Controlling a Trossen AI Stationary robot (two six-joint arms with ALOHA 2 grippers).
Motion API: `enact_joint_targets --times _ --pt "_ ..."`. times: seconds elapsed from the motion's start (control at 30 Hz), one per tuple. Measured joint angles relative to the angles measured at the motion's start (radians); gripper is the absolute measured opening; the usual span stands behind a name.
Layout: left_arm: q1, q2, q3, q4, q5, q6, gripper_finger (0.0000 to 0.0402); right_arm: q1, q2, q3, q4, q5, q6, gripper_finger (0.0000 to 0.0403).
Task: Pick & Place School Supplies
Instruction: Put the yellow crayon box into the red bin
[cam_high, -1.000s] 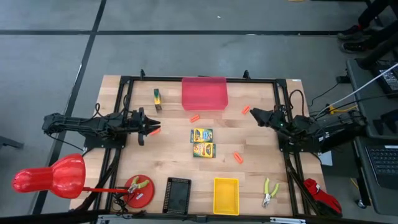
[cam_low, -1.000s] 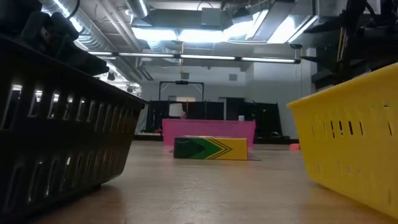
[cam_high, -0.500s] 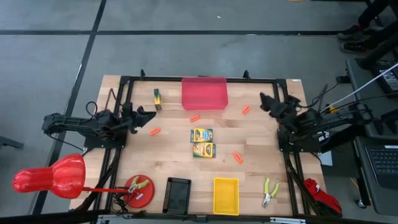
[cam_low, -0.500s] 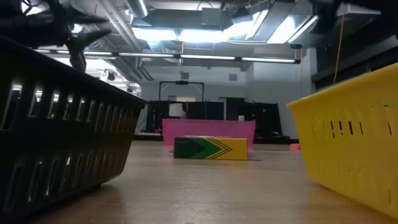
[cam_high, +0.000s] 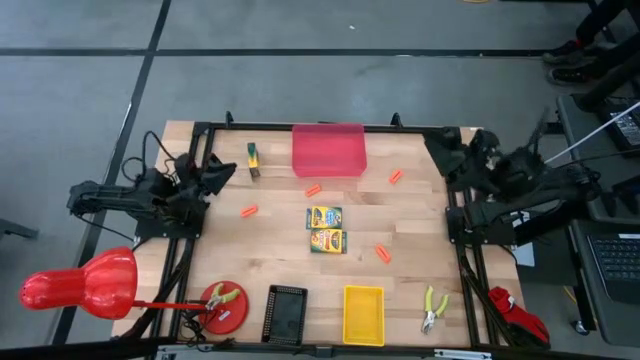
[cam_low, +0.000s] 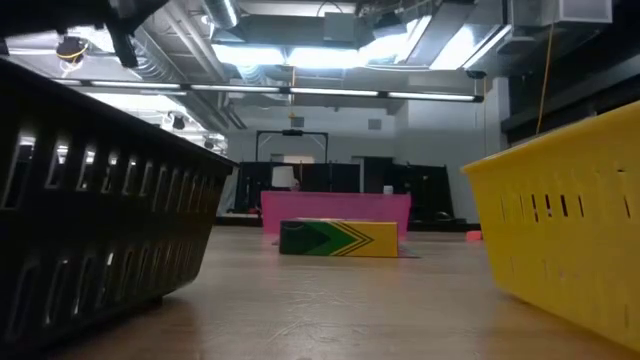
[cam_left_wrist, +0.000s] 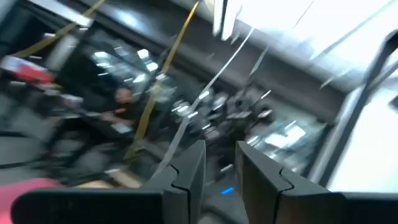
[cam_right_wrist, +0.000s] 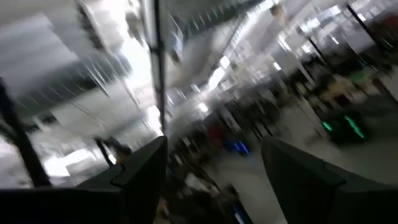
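Two crayon boxes (cam_high: 325, 229) lie flat in the high view, touching side by side just in front of the pink bin (cam_high: 328, 149); a smaller yellow-and-dark-green block (cam_high: 253, 158) stands just left of that bin. I judge the boxes light, thin cardboard, easily crushed and a bit slick, so a gentle pinch across the short width from above should serve; the block looks stiffer and could be taken across its narrow sides. The pink bin, the black basket (cam_high: 285, 312) and the yellow basket (cam_high: 363, 314), both well in front of the pink bin, show nothing inside. The red lamp's base near the black basket holds pliers (not supplies). The left gripper (cam_high: 216, 172) is left of the pink bin, the right gripper (cam_high: 443, 150) right of it, both at the table's edges.

Low view: one crayon box (cam_low: 338, 238) lies before the pink bin, seen between the two baskets.

Left wrist view: fingers (cam_left_wrist: 186, 176) narrow, nearly together, holding nothing.

Right wrist view: fingers (cam_right_wrist: 144, 167) spread wide, empty.
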Motion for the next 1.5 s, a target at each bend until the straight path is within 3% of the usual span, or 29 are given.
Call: enact_joint_targets --times 0.1,0.23,0.37,0.5,0.7,0.9,1.13,1.4,1.5 --pt "0.0 0.041 0.162 -0.302 -0.094 0.082 0.0086 -0.013 0.015 0.139 -0.359 0.005 0.096 0.0263" --pt "0.0 0.119 0.36 -0.716 -0.319 0.054 0.0086 -0.019 0.034 0.263 -0.703 0.062 0.231 0.0263" --pt "0.0 0.208 0.504 -1.117 -0.483 -0.162 0.0086 -0.019 0.045 0.288 -0.9 0.121 0.38 0.0263" --pt "0.001 0.283 0.553 -1.325 -0.506 -0.439 0.0086 -0.019 0.063 0.288 -1.007 0.134 0.474 0.0263" --pt "0.016 0.433 0.552 -1.393 -0.325 -0.685 0.0086 -0.019 0.105 0.288 -1.013 0.134 0.485 0.0263" --pt "0.092 0.619 0.552 -1.325 -0.197 -0.76 0.0086 -0.019 0.101 0.288 -1.01 0.131 0.475 0.0263" --pt "0.281 0.743 0.552 -1.181 -0.098 -0.714 0.0097 -0.018 0.068 0.288 -0.99 0.103 0.459 0.0263" --pt "0.561 0.855 0.552 -1.059 0.116 -0.526 0.0176 -0.015 0.036 0.288 -0.963 0.051 0.422 0.0263" --pt "0.63 0.907 0.552 -1.03 0.146 -0.455 0.0201 -0.014 0.033 0.288 -0.943 0.051 0.39 0.0263"
